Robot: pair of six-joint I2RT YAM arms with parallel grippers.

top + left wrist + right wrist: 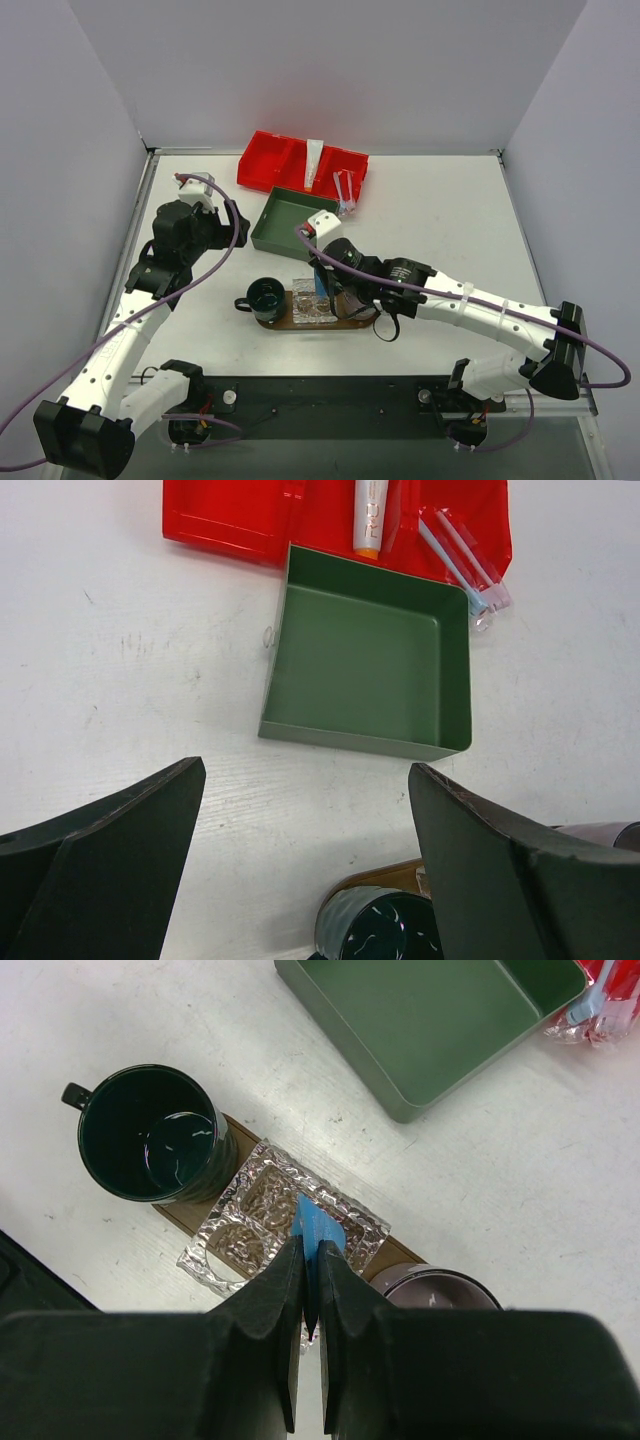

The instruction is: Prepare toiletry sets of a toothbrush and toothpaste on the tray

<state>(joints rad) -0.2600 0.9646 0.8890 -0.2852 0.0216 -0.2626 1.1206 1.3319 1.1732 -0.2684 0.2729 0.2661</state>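
The right claw (pixel 312 1255) is clenched on a blue toothpaste tube (pixel 318 1226), holding it upright just over a crumpled foil sheet (pixel 262 1212) in the middle of the wooden tray (pixel 183 1220). The tray lies near the table's near edge, about midway along it. A dark green mug (pixel 150 1135) stands on its left end and a brownish mug (pixel 435 1285) on its right end, partly hidden under the claw. The left claw (pixel 305 768) hangs released, jaws wide apart, over the left side of the table. A white tube (pixel 369 515) lies in the red bin (pixel 230 520) at the far edge. Two wrapped toothbrushes (pixel 455 555) stick out over the bin's right end, beside the far right corner of the green box (pixel 370 670).
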